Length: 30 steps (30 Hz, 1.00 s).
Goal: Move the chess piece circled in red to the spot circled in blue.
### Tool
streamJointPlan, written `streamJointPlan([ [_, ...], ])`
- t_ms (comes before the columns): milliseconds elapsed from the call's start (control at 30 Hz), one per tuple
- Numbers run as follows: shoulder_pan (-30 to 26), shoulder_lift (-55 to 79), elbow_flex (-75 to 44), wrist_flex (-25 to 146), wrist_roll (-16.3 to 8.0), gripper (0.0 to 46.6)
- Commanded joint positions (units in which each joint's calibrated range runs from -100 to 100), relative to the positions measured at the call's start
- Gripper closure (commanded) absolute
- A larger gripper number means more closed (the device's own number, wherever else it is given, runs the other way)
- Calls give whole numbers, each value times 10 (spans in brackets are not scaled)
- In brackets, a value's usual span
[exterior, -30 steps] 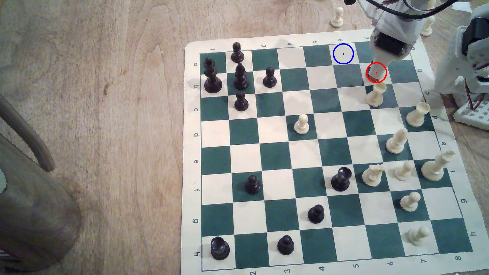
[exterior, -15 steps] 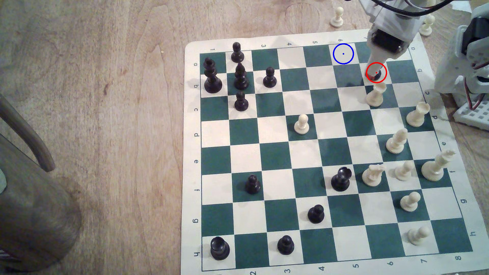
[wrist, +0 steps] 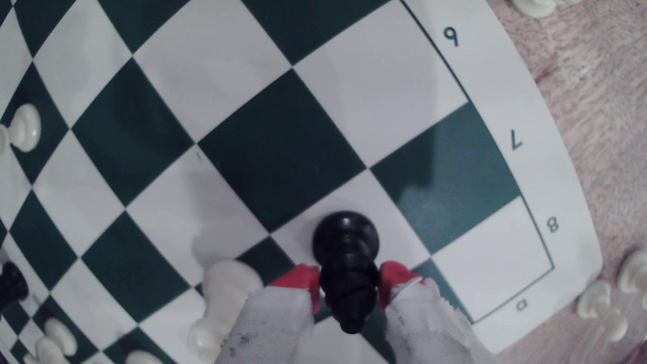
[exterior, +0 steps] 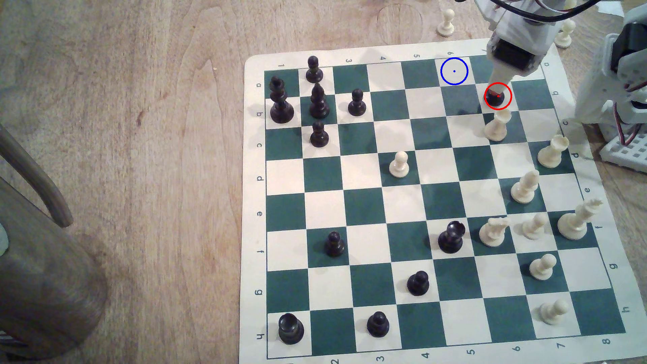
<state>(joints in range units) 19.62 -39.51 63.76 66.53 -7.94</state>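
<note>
Claw: the claw (wrist: 350, 285) comes down from the far right corner of the chessboard (exterior: 257, 210) as the exterior view shows it; its two red-tipped fingers (wrist: 297, 280) sit on either side of the black bishop (wrist: 346, 266), clenched on its upper body.
Black bishop: it stands on the cream square inside the red ring (exterior: 498, 96), in the second row from the board's far edge and second column from its right edge in the exterior view; its round base (exterior: 495, 99) shows below the claw (exterior: 494, 93). Whether the base is touching the square or just off it cannot be told.
Blue ring: the blue ring (exterior: 454, 71) with its centre dot marks a cream square in the far row, diagonally next to the bishop's square, towards the exterior view's left; nothing stands on it.
Neighbours: a white piece (exterior: 496, 126) stands on the green square just nearer than the bishop, close to the claw; in the wrist view it (wrist: 224, 297) is right beside one finger.
Tabletop: the wooden tabletop (exterior: 122, 140) carries the board; two white pawns (exterior: 446, 22) stand off the board beyond its far edge.
</note>
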Motion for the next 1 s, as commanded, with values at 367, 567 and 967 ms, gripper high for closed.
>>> streamJointPlan([
  [367, -4, 1, -303, 170, 5, 464],
  [567, 6, 115, -392, 147, 7, 464],
  [967, 45, 282, -371, 39, 25, 464],
])
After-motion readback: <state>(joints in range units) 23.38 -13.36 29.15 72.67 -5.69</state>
